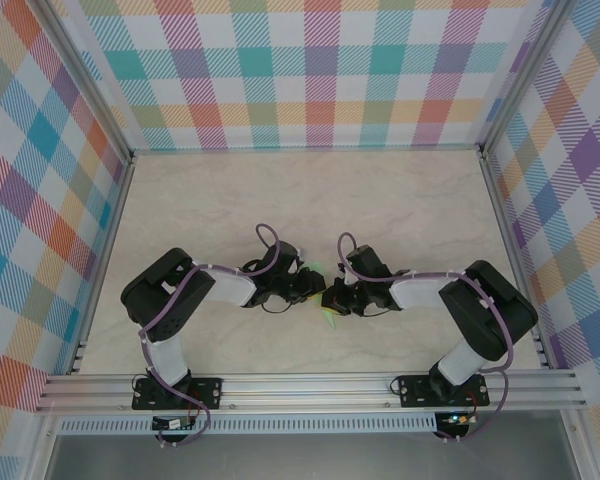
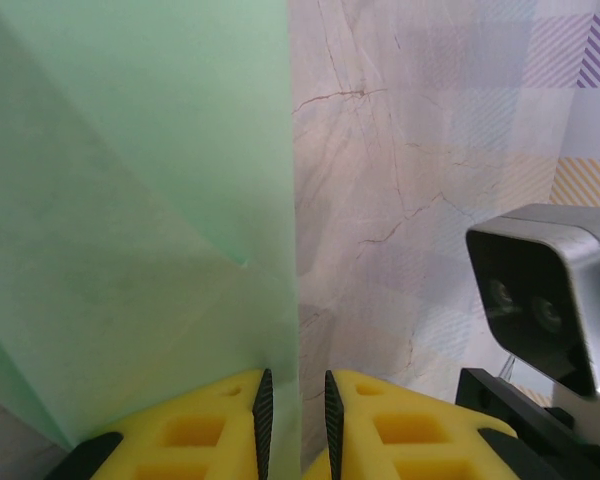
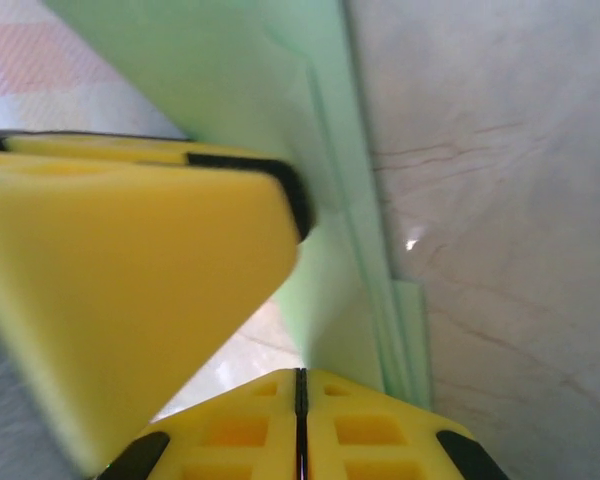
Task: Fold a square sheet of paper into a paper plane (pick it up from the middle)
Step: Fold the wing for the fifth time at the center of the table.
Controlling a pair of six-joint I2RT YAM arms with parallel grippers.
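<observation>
Right wrist view shows you the right gripper (image 3: 300,375) pinching the paper (image 3: 280,90); left wrist view, the left gripper (image 2: 295,378) slightly parted around the paper's edge.

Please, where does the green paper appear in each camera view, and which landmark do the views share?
Top external: the green paper is a small sliver just below the centre.
Left wrist: it fills the left half of the picture.
Right wrist: it runs as a folded strip from the top to the bottom centre.
Shared landmark: the marble table, right of the paper in both wrist views.
</observation>
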